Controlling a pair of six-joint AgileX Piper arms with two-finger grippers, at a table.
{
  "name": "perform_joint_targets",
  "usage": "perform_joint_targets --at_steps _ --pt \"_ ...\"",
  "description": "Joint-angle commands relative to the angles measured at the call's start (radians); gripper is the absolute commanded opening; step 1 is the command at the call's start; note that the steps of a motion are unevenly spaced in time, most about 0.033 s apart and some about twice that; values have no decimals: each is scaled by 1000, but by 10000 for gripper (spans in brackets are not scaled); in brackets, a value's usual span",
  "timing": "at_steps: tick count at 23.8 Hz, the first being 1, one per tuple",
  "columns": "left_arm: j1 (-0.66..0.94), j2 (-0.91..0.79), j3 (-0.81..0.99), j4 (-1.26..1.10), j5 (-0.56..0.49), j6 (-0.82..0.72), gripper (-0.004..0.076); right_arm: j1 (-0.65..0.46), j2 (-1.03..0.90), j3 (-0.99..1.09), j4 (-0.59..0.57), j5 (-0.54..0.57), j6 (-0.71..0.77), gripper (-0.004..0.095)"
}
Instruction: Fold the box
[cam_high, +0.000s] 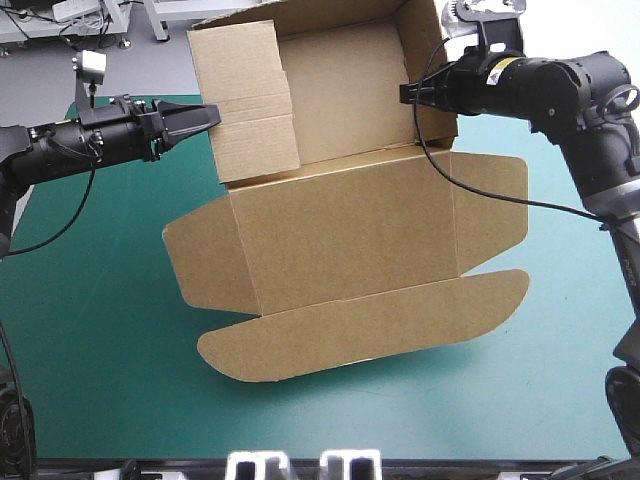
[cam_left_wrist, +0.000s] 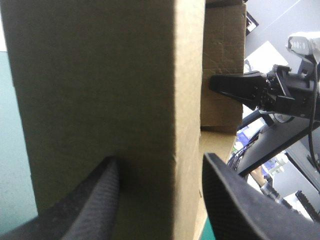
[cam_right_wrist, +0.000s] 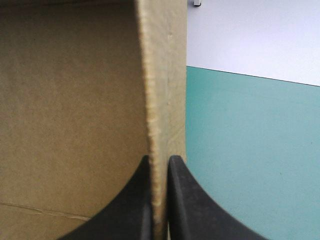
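No lettering, brand or number reads on the brown box (cam_high: 340, 230) or the teal-green cover (cam_high: 100, 330), and a small yellow label (cam_high: 506, 66) on the right arm (cam_high: 560, 90), just beside the box, is too small to make out.

We are viewing the brown box (cam_high: 340, 230) held up partly formed above the teal-green cover (cam_high: 100, 330). Its far half is standing as an open tray (cam_high: 345, 95) with walls raised, reaching the table's far edge. Its lid (cam_high: 345, 235) is open toward the near edge, rounded side flaps spreading outward and a long rounded front flap (cam_high: 365, 325) nearest.
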Motion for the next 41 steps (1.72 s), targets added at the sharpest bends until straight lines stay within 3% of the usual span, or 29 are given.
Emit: perform_joint_targets --at_steps 1,7,9,13,17,23,25,27,28,35,41 --pt "-19 -40 -29 -60 22 8 366 -6 -34 -30 55 -92 3 -1" --pt "-107 -40 -29 19 -112 4 353 -4 -34 -30 115 -96 -20 0" --pt "-211 -40 -29 189 -254 -26 297 -4 -34 -30 174 -82 -40 0" --pt "-325 -40 -29 375 -475 -58 277 -4 -34 -30 199 6 -52 0" --pt "-359 8 -29 406 -561 -74 278 25 -34 -30 253 31 -73 0" --pt "-359 84 -29 440 -545 -131 275 99 -34 -30 195 31 -62 0" --pt "-359 95 -29 463 -538 -155 239 101 -34 -30 195 31 -56 0" --pt "-359 98 -29 504 -507 -185 99 101 -34 -30 192 36 -54 0" --pt "-359 98 -38 513 -463 -185 -8 101 -34 -30 192 45 -54 0" --pt "-363 98 -156 553 -286 -278 -10 101 0 -30 157 171 14 0" --pt "-452 100 -319 924 -162 -587 -10 101 78 -23 158 287 85 0"
